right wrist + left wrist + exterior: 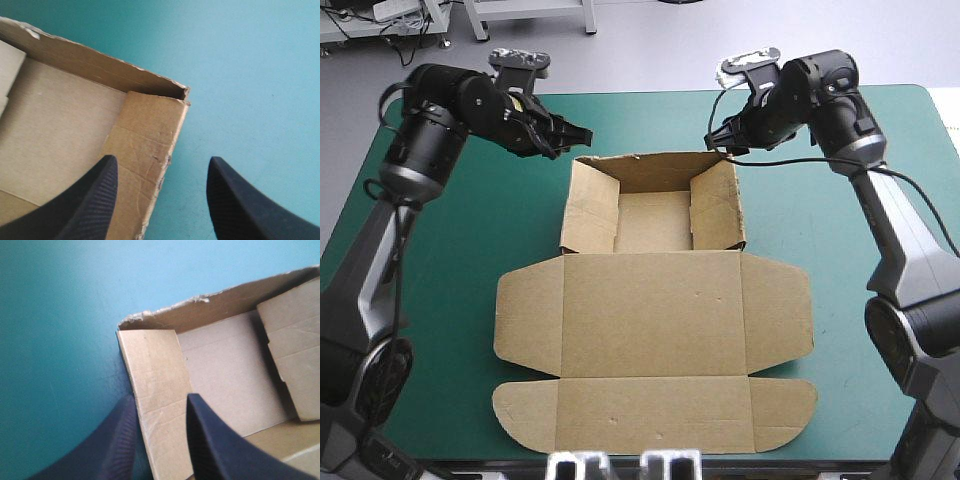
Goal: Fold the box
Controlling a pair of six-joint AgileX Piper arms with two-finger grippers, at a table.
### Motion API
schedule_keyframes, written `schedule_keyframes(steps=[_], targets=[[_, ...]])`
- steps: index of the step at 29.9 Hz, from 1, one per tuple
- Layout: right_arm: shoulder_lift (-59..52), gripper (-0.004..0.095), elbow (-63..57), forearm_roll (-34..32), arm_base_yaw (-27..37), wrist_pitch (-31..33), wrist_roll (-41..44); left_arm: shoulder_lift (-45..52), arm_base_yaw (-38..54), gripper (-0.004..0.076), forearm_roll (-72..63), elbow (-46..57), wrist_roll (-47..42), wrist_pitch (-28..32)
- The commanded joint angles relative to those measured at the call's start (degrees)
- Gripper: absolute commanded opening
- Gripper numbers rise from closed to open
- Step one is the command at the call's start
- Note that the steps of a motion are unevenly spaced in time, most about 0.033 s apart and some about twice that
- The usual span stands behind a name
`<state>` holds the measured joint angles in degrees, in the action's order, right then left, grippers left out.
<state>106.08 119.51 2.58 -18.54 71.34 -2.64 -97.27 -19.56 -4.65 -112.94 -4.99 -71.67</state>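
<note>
- Teal-green cover (440,300) fills the table. The box (655,300) sits about mid-table, its near edge close to the table's near edge.
- Box state: the far half is raised into an open tray. The lid (650,345) lies flat toward the near edge, side flaps spread.
- Left gripper (161,399): fingers apart, at the tray's far-left corner. The left wall (150,370) shows between them. Neither finger touches the board.
- Right gripper (162,160): fingers wide apart, at the far-right corner. One finger is over the right wall (145,135), the other over bare cover outside it. Nothing is clamped.
- Far wall (645,165): top edge ragged and torn (visible in both wrist views). I judge it weak there and would not pull on it.
- Handling, judged: a thin brown board sheet, so light and likely to skid on the cover if pushed from one side only. It is stiff across the panels and gives way at the creases. The side walls lean inward a little, so they look loosely tucked and may spring back.
- Where to hold, judged: pinch a side wall mid-panel, one finger inside and one outside, away from the torn corners. Brace the opposite wall with the other arm.
</note>
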Motion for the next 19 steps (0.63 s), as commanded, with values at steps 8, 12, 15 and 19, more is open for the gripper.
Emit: schedule_keyframes(steps=[8, 12, 15, 19], targets=[[-6.17, 0.0503, -6.63, 2.23, 0.05, 0.62, 1.19, 19.49, -0.35, -0.0010, -0.12, 10.02, 4.60, -2.52], [-4.76, 0.0504, -12.18, 2.23, 0.16, -0.09, 1.19, 26.62, -0.35, -0.0010, 0.58, 20.75, 5.47, -1.99], [-3.71, 0.0503, -15.02, 3.84, 0.16, -1.72, 1.19, 32.75, -0.35, -0.0010, 0.58, 30.29, 5.47, 0.47], [-1.79, 0.0502, -15.45, 6.32, 0.16, -2.56, 1.19, 40.51, -0.35, -0.0010, 0.58, 40.75, 5.47, 6.55]])
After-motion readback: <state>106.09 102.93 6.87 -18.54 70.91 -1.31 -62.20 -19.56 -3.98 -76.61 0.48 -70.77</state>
